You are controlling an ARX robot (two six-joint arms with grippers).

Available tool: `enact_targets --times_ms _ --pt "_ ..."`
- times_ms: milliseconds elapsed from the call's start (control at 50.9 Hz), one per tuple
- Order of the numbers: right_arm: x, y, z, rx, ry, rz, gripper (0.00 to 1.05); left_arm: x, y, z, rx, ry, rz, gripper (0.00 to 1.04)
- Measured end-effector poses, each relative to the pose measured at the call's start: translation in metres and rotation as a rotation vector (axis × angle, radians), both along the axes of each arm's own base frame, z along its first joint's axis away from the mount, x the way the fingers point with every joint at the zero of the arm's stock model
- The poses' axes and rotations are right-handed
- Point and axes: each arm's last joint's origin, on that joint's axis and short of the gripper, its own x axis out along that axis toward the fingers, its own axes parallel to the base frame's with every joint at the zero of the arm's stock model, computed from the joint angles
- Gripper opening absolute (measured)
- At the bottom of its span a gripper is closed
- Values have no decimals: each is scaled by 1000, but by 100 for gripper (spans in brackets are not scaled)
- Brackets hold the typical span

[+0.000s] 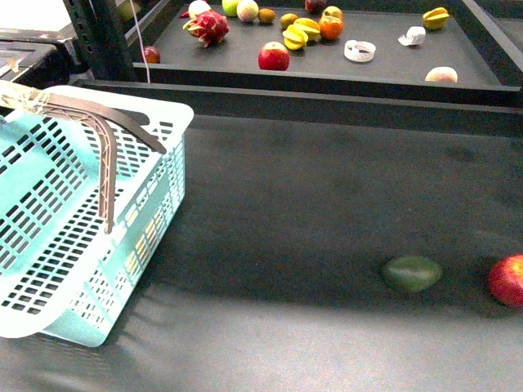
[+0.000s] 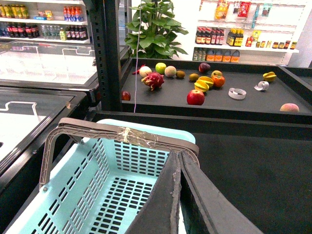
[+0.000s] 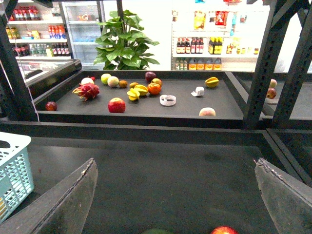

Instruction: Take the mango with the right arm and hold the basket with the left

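your left pincer [image 2: 179,161] has its jaws pressed together beside the brown-grey handle [image 2: 122,136] of the turquoise basket [image 1: 49,204], which sits tilted at the left of the dark table [image 1: 310,212]. your right pincer [image 3: 175,195] is spread wide above a green fruit [image 1: 413,273] and red apple [image 1: 508,280]. the green fruit is the mango.

A dark grey bench [image 1: 286,212] is carrying a tilted turquoise basket [image 1: 73,237] at its left, and a green fruit [image 1: 412,273] beside a red apple [image 1: 508,280] at its right.
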Motion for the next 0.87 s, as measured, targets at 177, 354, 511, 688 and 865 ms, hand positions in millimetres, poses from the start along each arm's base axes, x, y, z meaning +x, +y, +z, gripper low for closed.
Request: enact_targets --times_ms 177,354,511,688,865 --pt "0 0 0 0 0 0 96 -6 0 1 0 -3 0 4" --pt "0 0 0 0 0 0 96 -11 0 1 2 -3 0 4" --pt "0 0 0 0 0 0 96 -14 0 0 2 -3 0 4" --pt "0 0 0 0 0 0 96 -25 0 -4 3 23 0 4" --pt "0 0 0 0 0 0 96 -27 0 -3 3 4 0 4"
